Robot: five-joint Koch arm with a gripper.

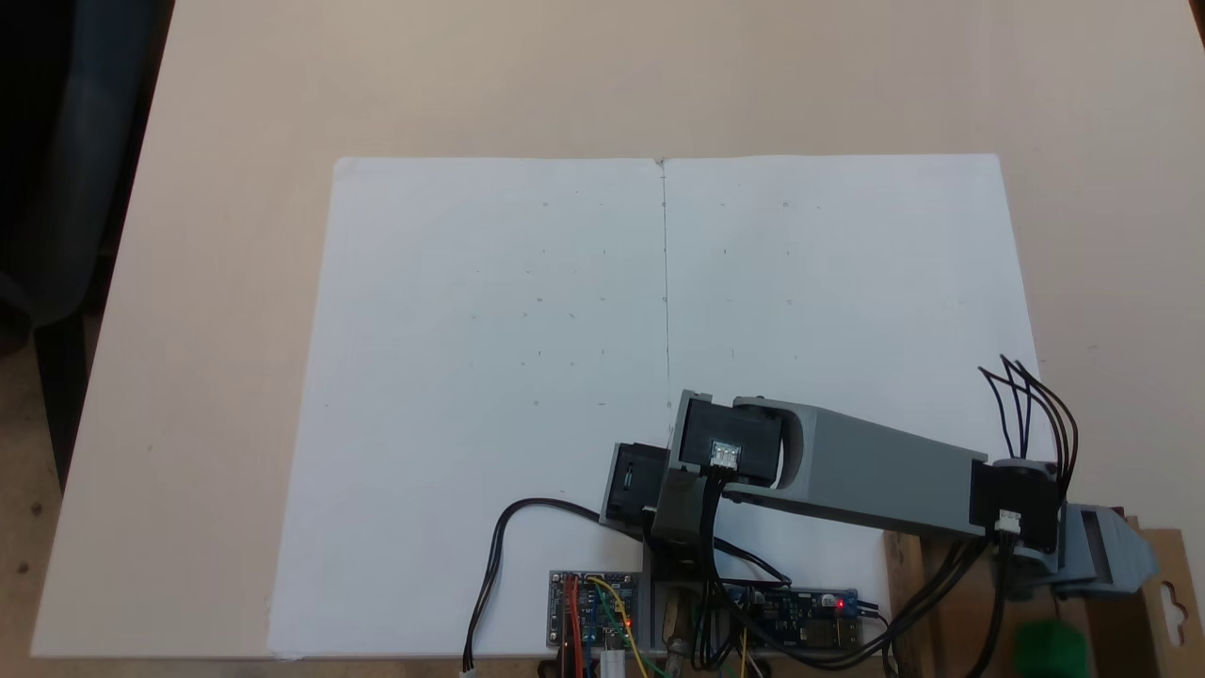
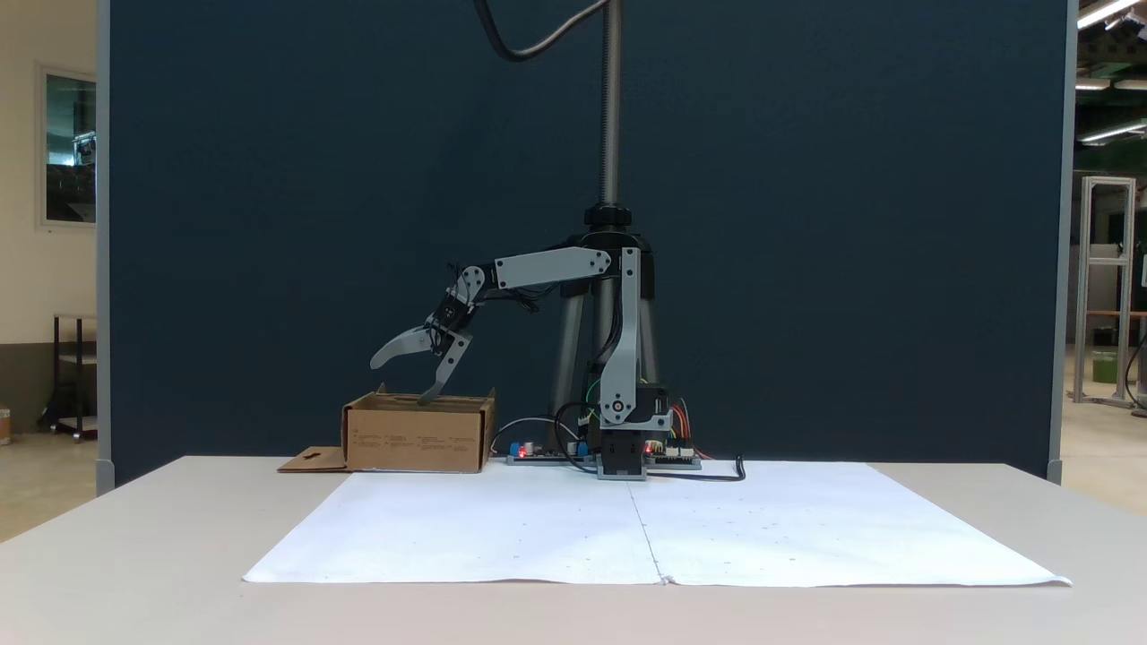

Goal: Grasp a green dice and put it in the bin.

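In a fixed view my gripper (image 2: pixel 399 382) hangs open just above the bin (image 2: pixel 417 435), a low brown cardboard box, with nothing between its spread jaws. The lower finger tip dips to the bin's top rim. From above, the gripper (image 1: pixel 1097 565) sits over the bin (image 1: pixel 927 603) at the bottom right corner. A blurred green shape, the green dice (image 1: pixel 1052 650), lies within the bin's outline just below the gripper. The bin's side flap with its cut-out slot (image 1: pixel 1170 595) sticks out on the right. In the front-on fixed view the bin's walls hide the dice.
Two white paper sheets (image 1: pixel 659 377) cover the middle of the table. Circuit boards (image 1: pixel 593 607) and cables (image 1: pixel 490 565) lie beside the arm's base (image 2: pixel 627 448). A camera pole (image 2: pixel 611 107) rises behind the base. A dark blue screen (image 2: pixel 806 224) backs the table.
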